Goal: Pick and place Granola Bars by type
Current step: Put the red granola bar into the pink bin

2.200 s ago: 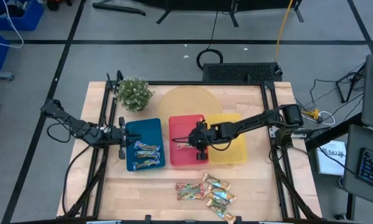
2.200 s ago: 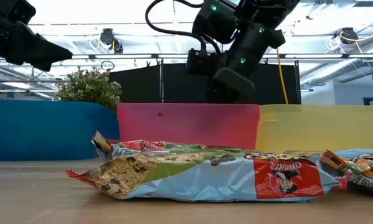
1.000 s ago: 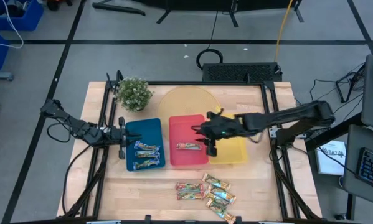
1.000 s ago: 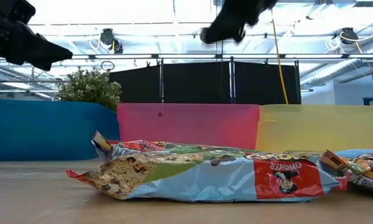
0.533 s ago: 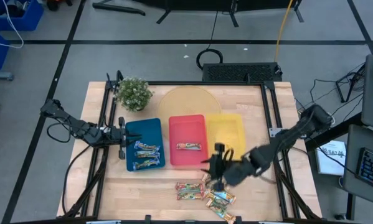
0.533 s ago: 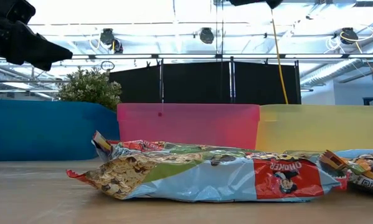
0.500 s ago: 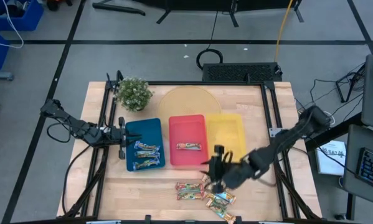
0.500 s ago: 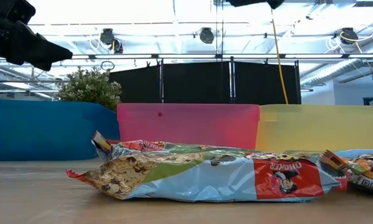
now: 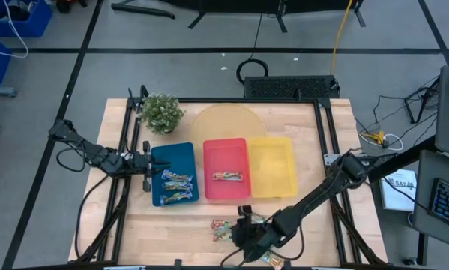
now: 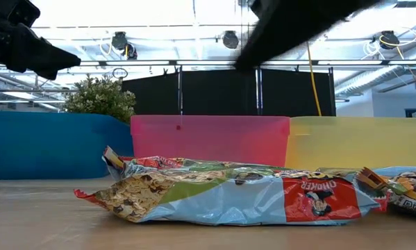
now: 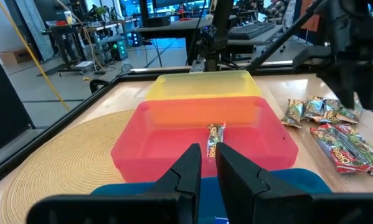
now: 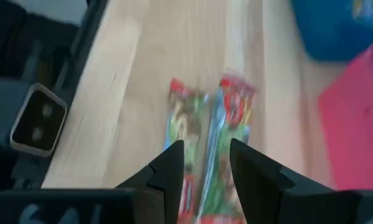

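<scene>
Several wrapped granola bars lie in a pile (image 9: 260, 234) near the table's near edge; the low view shows one close up (image 10: 228, 198). One red-green bar (image 9: 228, 176) lies in the red tray (image 9: 225, 150). Three blue-silver bars (image 9: 176, 187) lie in the blue tray (image 9: 172, 154). My right gripper (image 9: 243, 229) is open and empty above the left end of the pile; its wrist view (image 12: 206, 155) shows two red-green bars (image 12: 211, 118) lying side by side ahead of its fingers. My left gripper (image 9: 148, 163) is slightly open and empty at the blue tray's left edge.
The yellow tray (image 9: 273, 169) stands right of the red one and holds nothing. A potted plant (image 9: 162, 112) and a round woven mat (image 9: 224, 124) are at the far side. Bare wood lies left of the pile, along the near edge.
My right gripper has gone from above the red and yellow trays toward the table's near edge, arriving over the left end of the pile. The red-green bar in the red tray stays where it lies.
</scene>
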{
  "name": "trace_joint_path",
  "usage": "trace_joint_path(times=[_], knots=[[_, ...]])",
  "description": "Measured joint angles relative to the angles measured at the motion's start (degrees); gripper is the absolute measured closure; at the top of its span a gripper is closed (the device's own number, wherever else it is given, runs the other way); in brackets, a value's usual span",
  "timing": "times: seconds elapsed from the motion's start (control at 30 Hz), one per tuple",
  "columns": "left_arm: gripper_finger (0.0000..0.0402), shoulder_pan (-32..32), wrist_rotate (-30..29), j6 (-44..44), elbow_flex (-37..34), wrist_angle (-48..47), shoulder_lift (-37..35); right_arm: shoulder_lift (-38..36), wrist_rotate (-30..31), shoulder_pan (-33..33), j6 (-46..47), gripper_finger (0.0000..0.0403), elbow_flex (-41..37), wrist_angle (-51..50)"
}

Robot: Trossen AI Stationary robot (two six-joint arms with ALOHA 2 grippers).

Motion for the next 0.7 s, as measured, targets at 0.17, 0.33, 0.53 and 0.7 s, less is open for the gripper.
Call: trace_joint_path(times=[0.17, 0.33, 0.53, 0.7], knots=[[0.0344, -0.01, 0.04, -0.05, 0.00, -0.18, 0.02, 0.46, -5.56, 0.29, 2.06, 0.0266, 0.00, -0.90], [0.0344, -0.01, 0.04, -0.05, 0.00, -0.17, 0.00, 0.45, -7.20, 1.73, 2.07, 0.0262, -0.07, -0.32], [0.0344, -0.02, 0.04, -0.06, 0.00, -0.17, 0.00, 0.47, -2.59, 2.80, 0.87, 0.0265, -6.02, 8.50], [0.0344, 0.00, 0.04, -0.29, 0.00, -0.14, 0.00, 0.45, 1.48, 2.99, 0.30, 0.0265, -10.26, 14.42]])
